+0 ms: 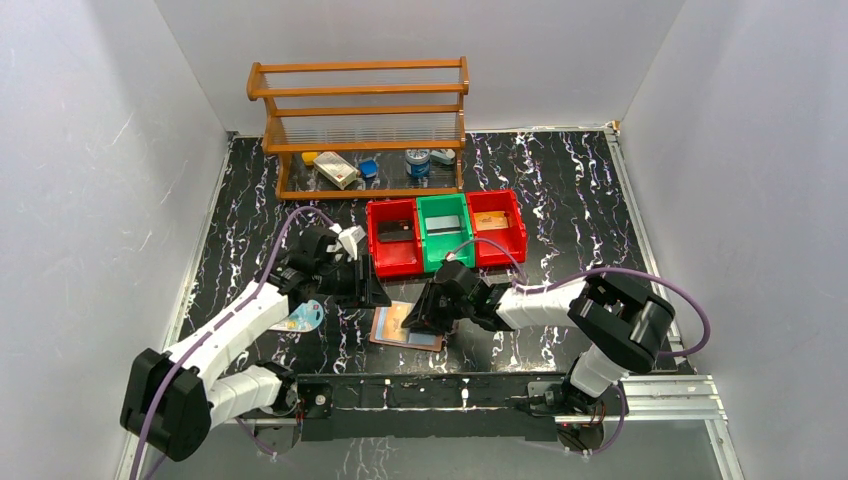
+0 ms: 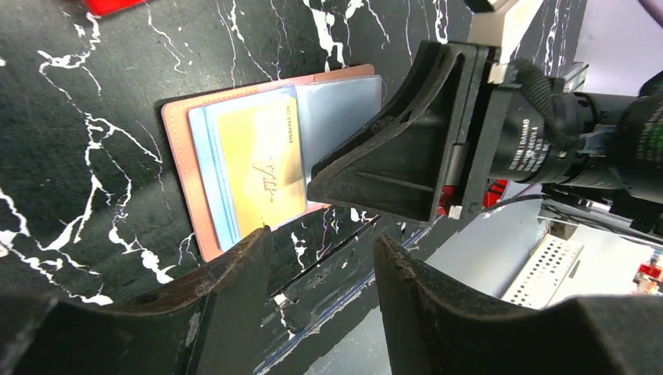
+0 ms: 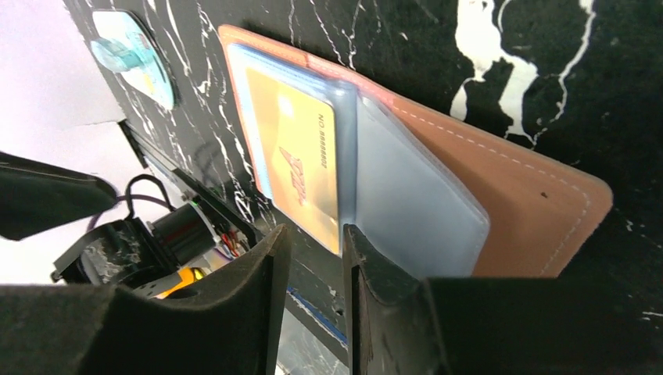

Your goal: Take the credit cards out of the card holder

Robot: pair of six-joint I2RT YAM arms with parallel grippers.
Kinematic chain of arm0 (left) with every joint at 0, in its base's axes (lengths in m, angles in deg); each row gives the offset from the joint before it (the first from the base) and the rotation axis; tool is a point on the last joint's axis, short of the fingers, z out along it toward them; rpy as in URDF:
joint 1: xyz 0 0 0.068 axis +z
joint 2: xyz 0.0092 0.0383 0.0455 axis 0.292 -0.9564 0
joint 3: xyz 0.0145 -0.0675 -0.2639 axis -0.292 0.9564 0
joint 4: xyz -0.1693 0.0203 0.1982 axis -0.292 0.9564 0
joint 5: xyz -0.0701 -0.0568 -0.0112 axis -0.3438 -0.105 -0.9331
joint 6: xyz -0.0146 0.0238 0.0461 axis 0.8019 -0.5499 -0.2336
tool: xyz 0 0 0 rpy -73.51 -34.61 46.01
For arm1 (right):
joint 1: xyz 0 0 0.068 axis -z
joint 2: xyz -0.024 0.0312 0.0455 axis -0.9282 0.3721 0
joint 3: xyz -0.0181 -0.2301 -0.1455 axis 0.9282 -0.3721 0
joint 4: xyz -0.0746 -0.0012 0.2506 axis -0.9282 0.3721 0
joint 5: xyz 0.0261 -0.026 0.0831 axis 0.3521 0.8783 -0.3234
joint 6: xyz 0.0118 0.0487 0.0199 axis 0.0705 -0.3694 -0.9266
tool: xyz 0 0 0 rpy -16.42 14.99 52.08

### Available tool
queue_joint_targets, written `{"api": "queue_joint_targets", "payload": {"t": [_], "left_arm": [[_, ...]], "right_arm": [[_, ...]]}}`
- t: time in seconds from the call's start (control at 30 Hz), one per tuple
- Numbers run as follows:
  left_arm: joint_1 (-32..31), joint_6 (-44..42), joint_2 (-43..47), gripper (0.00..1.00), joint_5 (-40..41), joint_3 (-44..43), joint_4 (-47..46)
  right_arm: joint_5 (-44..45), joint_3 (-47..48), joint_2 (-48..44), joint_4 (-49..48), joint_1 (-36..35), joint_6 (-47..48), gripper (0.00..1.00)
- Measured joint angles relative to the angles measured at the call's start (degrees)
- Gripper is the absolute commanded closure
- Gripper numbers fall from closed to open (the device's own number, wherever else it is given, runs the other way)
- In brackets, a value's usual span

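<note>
right claw (image 3: 314, 234) by card holder (image 3: 532, 203) — card's (image 2: 262, 168) 'vip' legible from left wrist

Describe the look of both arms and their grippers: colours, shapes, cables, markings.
Both arms are alike: the left arm and right arm have white links between bulky black joint housings, and a purple cable loops along each. The left gripper and right gripper have two matte black wedge-shaped fingers each. A black cylinder behind the right gripper bears small white lettering.
</note>
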Motion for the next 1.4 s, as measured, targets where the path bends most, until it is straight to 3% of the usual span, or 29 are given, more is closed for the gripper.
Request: {"api": "queue_joint_targets", "payload": {"t": [0.3,0.57,0.87,1.03,1.4], "left_arm": [[0.0,-0.6,-5.1,0.60,-2.8,0.5,-1.0],[-0.1,-1.3,-9.1,0.60,-3.4,0.6,-2.0],[-2.9,-2.8,-14.6,0.67,-3.6,0.6,-2.4],[-5.8,-3.1,-16.2,0.72,-2.7,0.6,-2.6],[-8.0,-3.0,-16.5,0.70,3.4,0.7,-2.3]], "right_arm": [[-2.0,-0.4,1.0,-4.0,1.6,-1.6,0.62],[-3.6,-1.4,2.8,-4.8,2.3,-3.7,0.62],[-4.7,-1.9,3.6,-5.8,3.0,-4.3,0.72],[-5.5,-2.1,4.1,-6.8,3.4,-5.0,0.73],[-7.0,-2.7,5.4,-10.1,3.5,-5.8,0.71]]}}
